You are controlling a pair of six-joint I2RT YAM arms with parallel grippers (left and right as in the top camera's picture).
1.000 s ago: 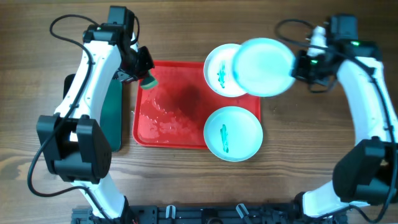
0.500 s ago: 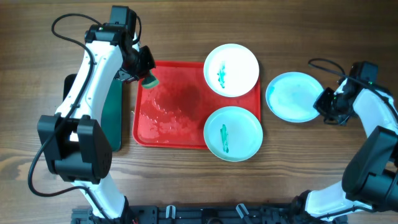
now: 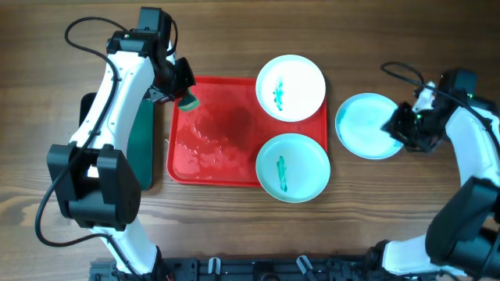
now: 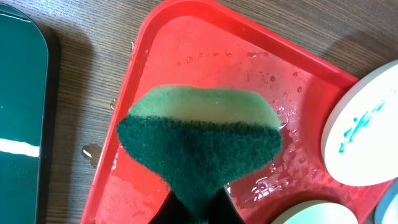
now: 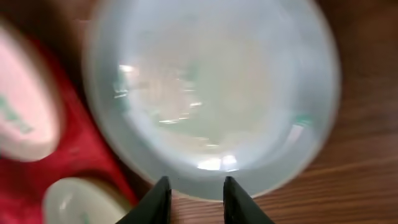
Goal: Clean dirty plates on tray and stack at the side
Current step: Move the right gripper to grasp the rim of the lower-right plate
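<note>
Red plastic showed wet and bare across the left half of the red tray (image 3: 211,148), with droplets scattered over it in the left wrist view (image 4: 205,56). Two plates sat on its right side. The upper smeared plate (image 3: 291,87) overhung the top right corner, and the lower smeared plate (image 3: 293,167) overhung the bottom right corner. Each had a green streak at its centre.

A second earlier the plain plate (image 3: 366,125) had been held in the air over the upper one. Now it lay flat on the counter (image 3: 234,234), just right of the tray and apart from both other plates, though the right gripper had still held it half a second before.

The right gripper (image 3: 400,126) had shifted inward to the plate's right rim. In the right wrist view its fingers were spread (image 5: 194,193), their tips at the near edge of the plate (image 5: 211,93), clamping nothing.

The left gripper (image 3: 186,100) had not moved. It was at the tray's top left corner and pinched a green sponge (image 4: 199,143) from above (image 4: 198,208). A dark green tray (image 3: 142,148) lay on the counter left of the red one.
</note>
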